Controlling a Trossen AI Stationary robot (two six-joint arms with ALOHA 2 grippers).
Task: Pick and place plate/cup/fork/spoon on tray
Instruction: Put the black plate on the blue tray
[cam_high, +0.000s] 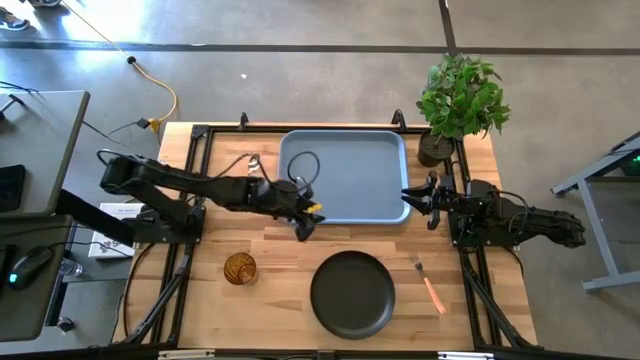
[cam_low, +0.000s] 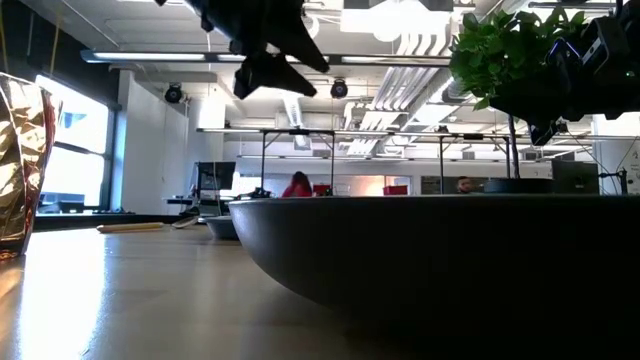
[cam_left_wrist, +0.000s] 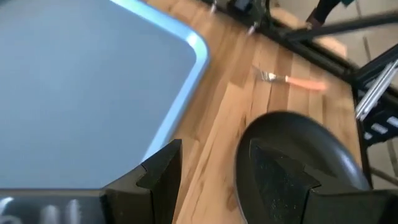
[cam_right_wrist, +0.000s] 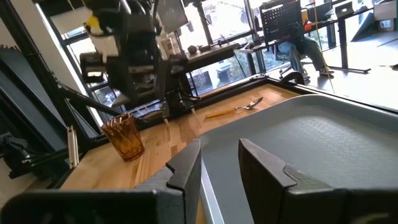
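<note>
Your left gripper (cam_high: 304, 226) hangs empty with a narrow gap just off the tray's (cam_high: 345, 140) near-left corner, lined up toward the plate (cam_high: 352, 293). Right gripper (cam_high: 418, 198), also narrow and empty, waits at the tray's right edge.

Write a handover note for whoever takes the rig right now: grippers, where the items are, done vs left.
Left gripper: open, empty, above the table by the tray's front-left corner.
Right gripper: open, empty, at the tray's right edge.
Tray holds nothing.
Plate, cup, fork lie on the table in front of the tray; spoon on the table beyond the tray's left side.
Done: none. Left: all four.
</note>
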